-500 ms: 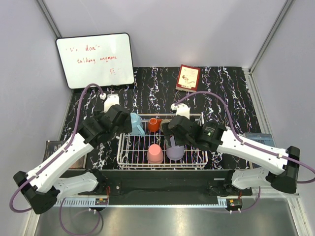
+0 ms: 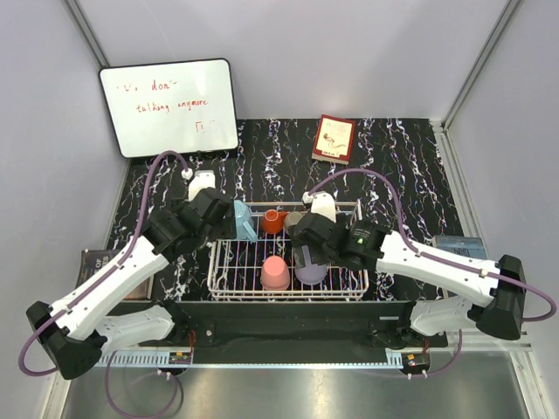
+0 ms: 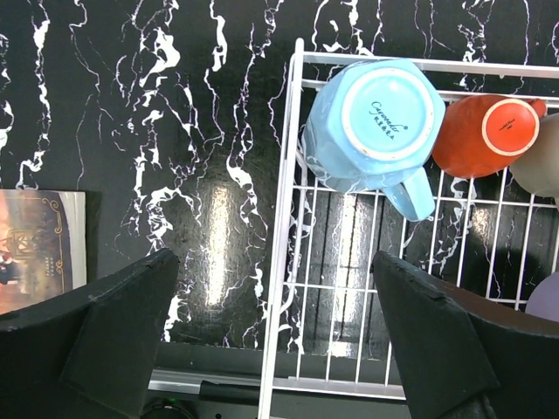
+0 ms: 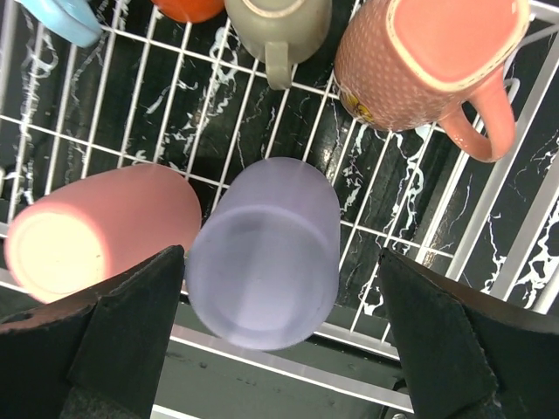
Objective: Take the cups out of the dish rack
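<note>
- Over the left rim of the rack point(image 2: 214, 266), my left gripper point(image 3: 272, 262) hangs with its jaws spread wide and nothing held. One finger point(image 3: 113, 332) is above bare table point(image 3: 131, 131), the other point(image 3: 437, 340) above the rack's wire floor.
- Beyond those fingers the blue mug point(image 3: 376, 122) sits base-up in the rack's far left corner, close against the rim, its handle pointing inward and toward me.
- Just beside it on the right is the orange mug point(image 3: 480, 135), tilted, its base facing my camera.
- Left of the rim, black table runs bare as far as a booklet point(image 3: 39, 249) at the view's edge.
- My right gripper point(image 4: 279, 255) is spread wide too and grips nothing. Its fingers stand either side of the purple cup point(image 4: 262, 262), which sits base-up near the rack's front rail. I cannot tell how close the pads are to its sides.
- Just left of the purple cup is the pink cup point(image 4: 96, 231), base toward my camera and partly hidden by my left-hand finger point(image 4: 122, 332).
- Along the far row stand the grey mug point(image 4: 278, 22), handle pointing toward me, and the salmon mug point(image 4: 428, 57), tilted, its handle reaching toward the rack's right wall point(image 4: 524, 131). A strip of table shows just outside that wall.
- From above, all six cups are inside the rack, whose front rail lies close to my bases. Past its far rail, open table stretches to a whiteboard point(image 2: 168, 106) and a red book point(image 2: 334, 138).
</note>
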You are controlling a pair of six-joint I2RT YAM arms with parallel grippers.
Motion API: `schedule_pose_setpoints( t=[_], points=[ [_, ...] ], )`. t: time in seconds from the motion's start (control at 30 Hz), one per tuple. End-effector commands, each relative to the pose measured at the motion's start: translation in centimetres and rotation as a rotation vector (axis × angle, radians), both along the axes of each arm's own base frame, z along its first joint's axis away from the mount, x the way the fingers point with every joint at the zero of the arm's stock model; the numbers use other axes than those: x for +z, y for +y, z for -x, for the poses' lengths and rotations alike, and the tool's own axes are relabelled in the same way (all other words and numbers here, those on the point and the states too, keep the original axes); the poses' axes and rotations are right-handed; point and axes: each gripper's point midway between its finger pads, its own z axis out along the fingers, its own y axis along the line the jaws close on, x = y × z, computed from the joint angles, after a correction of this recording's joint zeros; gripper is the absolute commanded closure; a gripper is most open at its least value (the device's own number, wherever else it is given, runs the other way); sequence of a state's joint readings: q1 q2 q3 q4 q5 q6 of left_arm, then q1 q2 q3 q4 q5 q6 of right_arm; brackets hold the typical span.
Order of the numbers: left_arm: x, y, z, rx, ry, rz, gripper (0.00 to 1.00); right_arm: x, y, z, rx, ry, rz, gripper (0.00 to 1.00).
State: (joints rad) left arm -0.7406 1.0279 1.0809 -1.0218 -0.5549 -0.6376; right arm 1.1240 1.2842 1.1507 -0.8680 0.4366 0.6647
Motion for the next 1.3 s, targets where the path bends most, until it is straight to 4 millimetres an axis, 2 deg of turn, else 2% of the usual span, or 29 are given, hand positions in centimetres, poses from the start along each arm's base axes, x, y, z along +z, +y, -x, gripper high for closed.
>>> schedule_pose_setpoints(
  t=[0.0, 0.13, 0.2, 0.23, 0.27, 0.3, 0.37, 0.4, 0.47, 0.5, 0.53, 0.63, 0.87, 1.07, 1.2, 1.27],
  points=[
    [-0.2, -1.1, -0.4, -0.008, -0.001, 0.043, 0.01, -1.1, -0.1, -0.2, -0.028, -0.004, 0.031, 0.00],
    [-0.2, -1.3, -0.4, -0.009, 0.001, 0.052, 0.01, -2.1, 0.4, -0.3, -0.014, 0.008, 0.046, 0.00],
    [-0.3, -1.2, -0.3, -0.007, 0.003, 0.052, 0.01, -2.3, 0.8, -0.2, -0.003, 0.019, 0.047, 0.10],
    [-0.3, -1.3, -0.2, -0.008, 0.005, 0.055, 0.01, -2.6, 0.9, -0.2, -0.001, 0.026, 0.052, 0.17],
    [-0.3, -1.3, -0.2, -0.008, 0.006, 0.055, 0.01, -2.6, 1.0, -0.1, 0.000, 0.031, 0.048, 0.30],
    [-0.3, -1.3, -0.2, -0.007, 0.003, 0.058, 0.01, -2.6, 1.0, -0.1, 0.001, 0.032, 0.046, 0.38],
    [-0.1, -1.3, -0.1, -0.006, -0.002, 0.069, 0.01, -2.5, 1.0, 0.0, 0.004, 0.034, 0.038, 0.49],
    [-0.1, -1.2, 0.0, -0.005, -0.003, 0.071, 0.01, -2.5, 0.9, 0.1, 0.004, 0.032, 0.035, 0.60],
    [-0.2, -1.1, 0.1, -0.004, -0.002, 0.071, 0.01, -2.2, 0.8, 0.1, 0.004, 0.029, 0.027, 0.71],
    [-0.1, -1.1, 0.1, -0.002, -0.006, 0.075, 0.01, -2.0, 0.8, 0.2, 0.007, 0.026, 0.020, 0.87],
    [-0.3, -1.1, 0.2, -0.001, -0.002, 0.074, 0.01, -1.6, 0.7, 0.2, 0.003, 0.020, 0.008, 0.99],
    [-0.3, -1.0, 0.2, 0.005, -0.005, 0.077, 0.01, 0.2, 0.7, 0.0, -0.003, -0.004, -0.022, 1.00],
    [0.2, -0.8, 0.2, 0.008, -0.025, 0.082, 0.01, 8.0, 1.1, -1.5, 0.007, -0.133, -0.109, 1.00],
    [0.9, -0.5, 0.0, 0.019, -0.054, 0.085, 0.01, 13.5, 1.0, -2.0, 0.024, -0.220, -0.180, 1.00],
    [3.0, -0.2, -0.1, 0.044, -0.116, 0.134, 0.01, 17.1, -0.7, -3.0, -0.051, -0.307, -0.259, 1.00],
    [4.7, -0.5, -0.4, 0.050, -0.167, 0.197, 0.01, 18.3, -0.8, -3.7, -0.072, -0.310, -0.358, 1.00]
  ],
)
